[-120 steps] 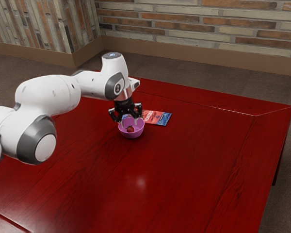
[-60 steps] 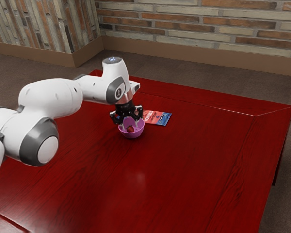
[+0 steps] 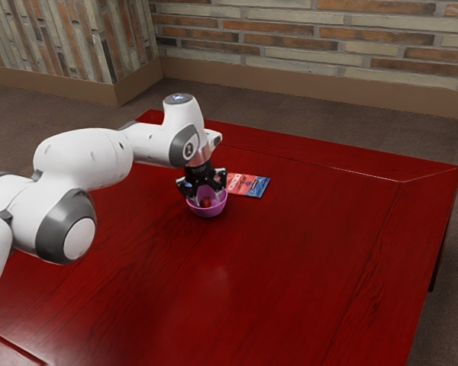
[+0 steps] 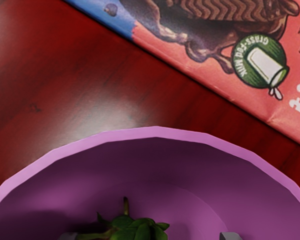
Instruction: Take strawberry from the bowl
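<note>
One glossy red wooden table [image 3: 290, 252]; one black two-finger gripper [image 3: 207, 199], pointing down, fingers spread wide; one flat red-and-blue printed packet [image 3: 248, 185], on the table; one round purple bowl [image 3: 208, 212], upright near the packet; one red strawberry with green leaves [image 4: 132, 231], inside the bowl, between the parted fingers

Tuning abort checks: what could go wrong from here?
The strawberry's leaves lie nearer one fingertip of the open gripper, so closing may shove or roll the fruit. Fingertips are inside the bowl; one could snag its wall and drag or tip it on the way out.
</note>
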Robot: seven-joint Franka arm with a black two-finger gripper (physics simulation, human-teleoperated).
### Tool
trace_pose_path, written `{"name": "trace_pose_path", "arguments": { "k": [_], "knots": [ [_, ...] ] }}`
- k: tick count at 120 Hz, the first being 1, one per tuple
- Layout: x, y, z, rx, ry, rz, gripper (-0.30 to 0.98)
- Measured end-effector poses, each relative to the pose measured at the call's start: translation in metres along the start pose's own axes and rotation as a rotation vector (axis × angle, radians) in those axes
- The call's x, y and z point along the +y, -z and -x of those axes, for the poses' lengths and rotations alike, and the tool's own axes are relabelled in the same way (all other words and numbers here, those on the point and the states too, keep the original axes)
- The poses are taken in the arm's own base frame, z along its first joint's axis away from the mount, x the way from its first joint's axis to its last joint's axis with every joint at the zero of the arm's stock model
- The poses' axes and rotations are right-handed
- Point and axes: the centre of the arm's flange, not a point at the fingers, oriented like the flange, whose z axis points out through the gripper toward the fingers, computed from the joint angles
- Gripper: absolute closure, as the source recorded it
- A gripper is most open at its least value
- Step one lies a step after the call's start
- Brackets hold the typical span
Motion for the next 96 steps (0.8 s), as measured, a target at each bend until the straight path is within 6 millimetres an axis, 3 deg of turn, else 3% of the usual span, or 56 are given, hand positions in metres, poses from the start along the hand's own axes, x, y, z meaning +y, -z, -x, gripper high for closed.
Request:
{"name": "trace_pose_path", "arguments": {
  "k": [96],
  "knots": [
    [-0.0003,0.0012,0.0012,0.011,0.005,-0.020,0.64]
  ]
}}
